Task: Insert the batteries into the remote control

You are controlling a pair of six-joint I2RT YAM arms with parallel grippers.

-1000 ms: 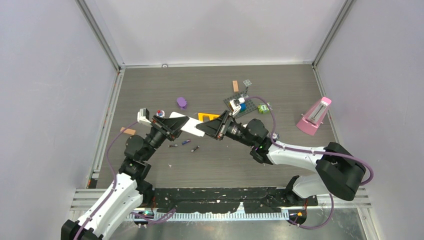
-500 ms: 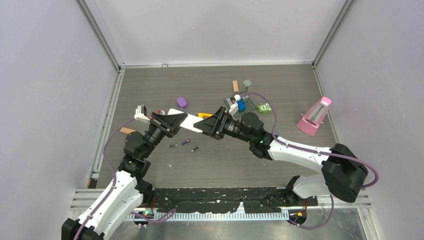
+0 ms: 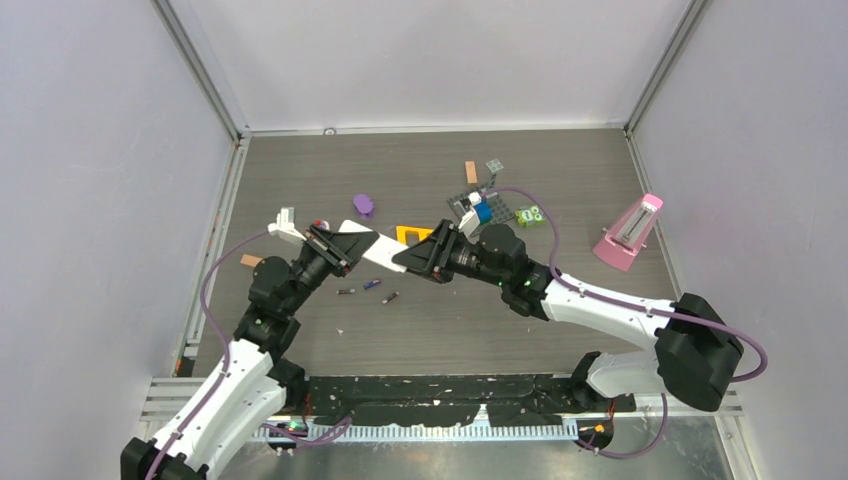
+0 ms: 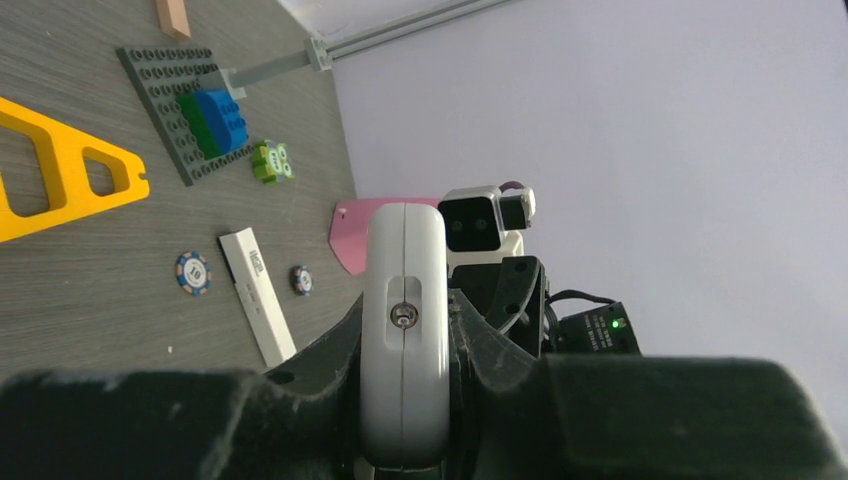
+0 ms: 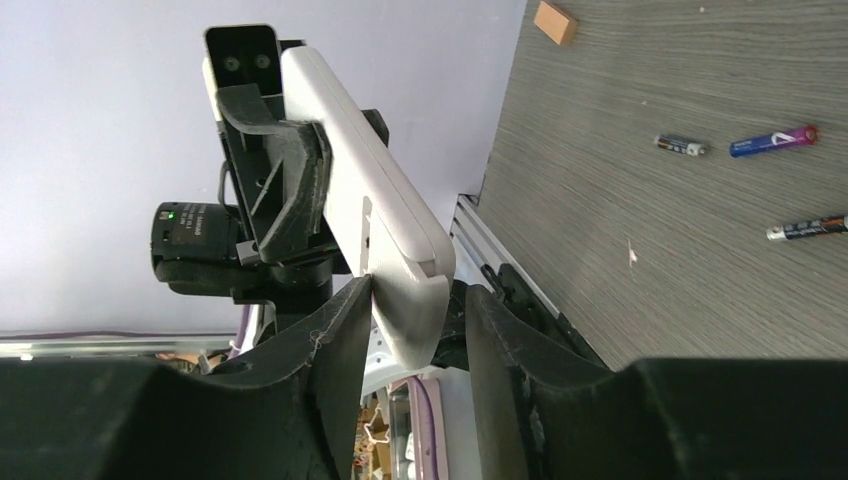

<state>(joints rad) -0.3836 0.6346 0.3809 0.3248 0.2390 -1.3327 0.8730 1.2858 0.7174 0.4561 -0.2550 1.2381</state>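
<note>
The left gripper (image 4: 405, 385) is clamped on a long white plastic remote control (image 4: 403, 290). Its black fingers (image 4: 340, 360) press the two broad faces of the casing towards the left end. The right gripper (image 5: 410, 335) has its jaws on either side of the remote's right end, but I cannot tell whether they press on it or only flank it.

The remote control hangs in the air between the two arms, running from far left to near right.

Three small slim cylindrical batteries (image 3: 372, 285) lie loose on the grey wood-grain table (image 3: 450, 320), just on the near side of the remote and apart from one another. A bluish-purple one (image 5: 773, 140) sits between two dark ones (image 5: 682, 146).

Just beyond the remote lies a flat yellow triangular plastic frame (image 3: 417, 233). To its right is a dark grey studded baseplate (image 4: 165, 90) carrying a blue brick (image 4: 222, 115), with a small lime-green block (image 3: 529, 214) just beside the plate. A small purple lump (image 3: 363, 205) sits beyond the left gripper.

A pink pyramid-shaped object (image 3: 630, 232) stands well to the right, near the wall. One tan wooden block (image 3: 470, 171) lies beyond the baseplate and another (image 3: 250, 261) lies at the left edge.

The left wrist view also shows a round blue-rimmed chip (image 4: 193, 272) beside a narrow white strip (image 4: 257, 295).
</note>
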